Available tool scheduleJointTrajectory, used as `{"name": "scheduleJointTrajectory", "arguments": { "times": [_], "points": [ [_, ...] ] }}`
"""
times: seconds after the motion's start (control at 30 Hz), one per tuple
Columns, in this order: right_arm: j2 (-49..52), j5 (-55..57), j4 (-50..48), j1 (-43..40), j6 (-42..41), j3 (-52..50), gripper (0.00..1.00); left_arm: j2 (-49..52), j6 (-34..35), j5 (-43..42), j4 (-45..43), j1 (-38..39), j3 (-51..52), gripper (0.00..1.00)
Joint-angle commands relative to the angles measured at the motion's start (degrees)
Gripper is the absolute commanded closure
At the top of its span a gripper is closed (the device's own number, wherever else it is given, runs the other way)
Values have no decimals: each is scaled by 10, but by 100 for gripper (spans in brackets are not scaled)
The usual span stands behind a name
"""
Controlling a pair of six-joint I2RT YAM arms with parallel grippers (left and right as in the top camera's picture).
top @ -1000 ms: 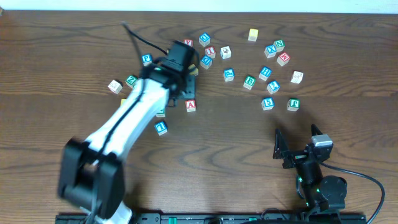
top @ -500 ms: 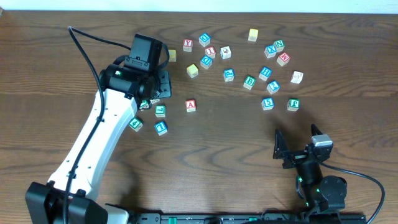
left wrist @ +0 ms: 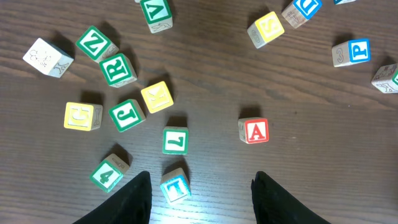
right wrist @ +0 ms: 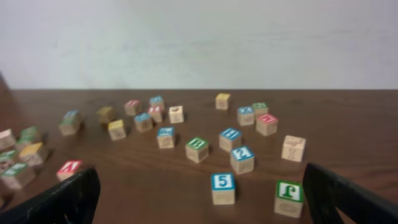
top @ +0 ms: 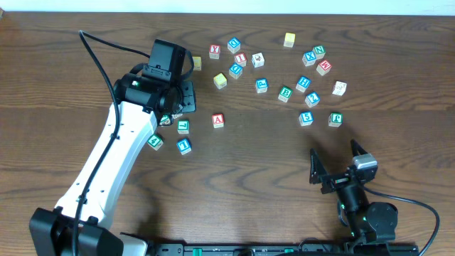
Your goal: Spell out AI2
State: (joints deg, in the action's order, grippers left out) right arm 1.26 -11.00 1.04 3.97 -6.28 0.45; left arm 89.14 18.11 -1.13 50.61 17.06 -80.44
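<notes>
The red letter A cube (top: 218, 121) lies alone mid-table; in the left wrist view the A (left wrist: 254, 130) sits ahead and to the right of my fingers. The red I cube (top: 240, 58) is in the far cluster. The blue 2 cube (top: 312, 99) lies to the right, and the 2 (right wrist: 242, 158) shows again in the right wrist view. My left gripper (top: 179, 105) hovers left of the A, jaws open (left wrist: 200, 202), holding nothing. My right gripper (top: 334, 171) stands open near the front edge, empty (right wrist: 205, 205).
A blue-framed 1 cube (left wrist: 175, 185) lies loose on the table, well below my left fingers. Green, yellow and white cubes (left wrist: 124, 115) crowd the left side. A 5 cube (right wrist: 222, 186) and a green cube (right wrist: 290, 196) sit just ahead of my right gripper.
My left arm has swung left, away from the far cluster, uncovering cubes there, and has stood still for the last half second. The right gripper has shifted slightly left.
</notes>
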Motion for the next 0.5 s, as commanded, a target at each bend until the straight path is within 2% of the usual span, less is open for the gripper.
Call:
{"name": "scheduleJointTrajectory", "arguments": {
  "times": [0.0, 0.2, 0.23, 0.27, 0.33, 0.47],
  "points": [
    [29, -32, 1, -2, 17, 30, 1, 0, -5, 7, 2, -2, -8, 49],
    [161, -45, 26, -2, 52, 146, 1, 0, -5, 7, 2, -2, -8, 48],
    [188, -48, 38, -2, 57, 170, 1, 0, -5, 7, 2, -2, -8, 29],
    [215, -53, 53, -2, 65, 196, 1, 0, -5, 7, 2, -2, -8, 21],
    [272, -57, 91, -2, 75, 250, 1, 0, -5, 7, 2, -2, -8, 12],
    [369, -61, 167, -2, 77, 350, 1, 0, -5, 7, 2, -2, -8, 9]
  ]
}}
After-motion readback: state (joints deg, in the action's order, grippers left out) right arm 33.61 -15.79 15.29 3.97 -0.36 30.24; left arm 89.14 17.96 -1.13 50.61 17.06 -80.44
